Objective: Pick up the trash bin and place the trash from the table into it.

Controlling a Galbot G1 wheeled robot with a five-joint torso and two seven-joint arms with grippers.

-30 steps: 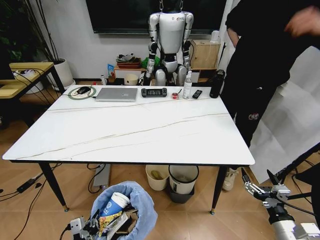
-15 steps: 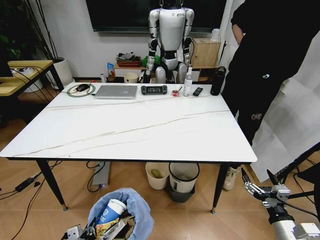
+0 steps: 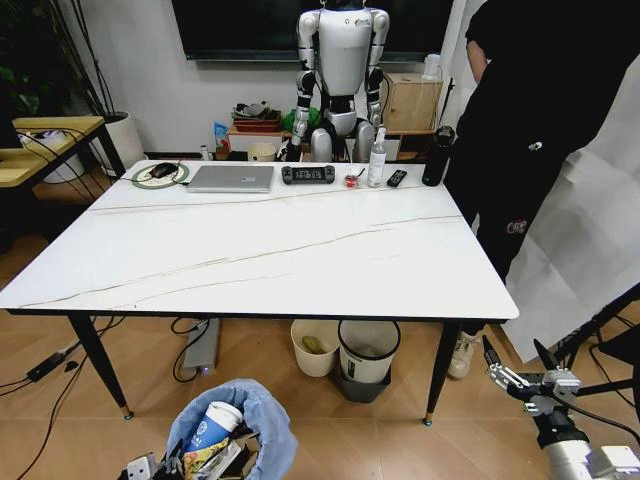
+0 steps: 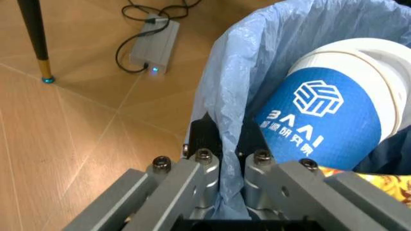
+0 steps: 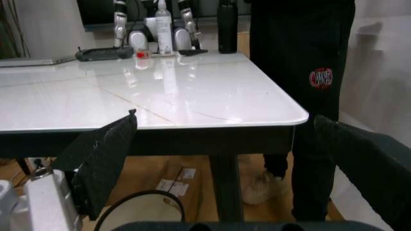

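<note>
Held above the wood floor in front of the table (image 3: pixel 250 260), your bin (image 3: pixel 262 420) hangs low at the near edge of the head view, mouth facing up and toward the camera, blue bag spilling over the rim. Inside it the cup (image 3: pixel 212 425) lies tilted, long axis slanting, white lid end up toward the table and base down in the bin. A yellow wrapper (image 3: pixel 205 458) sits just below the cup, touching it. In the left wrist view the cup (image 4: pixel 334 106) shows its blue side with the white logo, lid toward the far rim.

Your left gripper (image 4: pixel 226 144) is pressed together on the bin's near rim: one finger outside the bag, one inside, blue plastic pinched between them. The bag wall (image 4: pixel 234 91) rises straight out of the pinch. In the head view the left gripper (image 3: pixel 165 466) shows at the bin's left edge, touching it.

Your right gripper (image 3: pixel 512 375) hangs low at the right, beside the table's near right leg, well apart from the bin. Fingers spread wide, holding nothing; the right wrist view shows the two dark pads (image 5: pixel 103 161) far apart with the table edge (image 5: pixel 192 122) between them.

Tabletop near side is bare marble; laptop (image 3: pixel 232 178), controller (image 3: pixel 307 174) and bottles (image 3: pixel 376 158) line the far edge.
</note>
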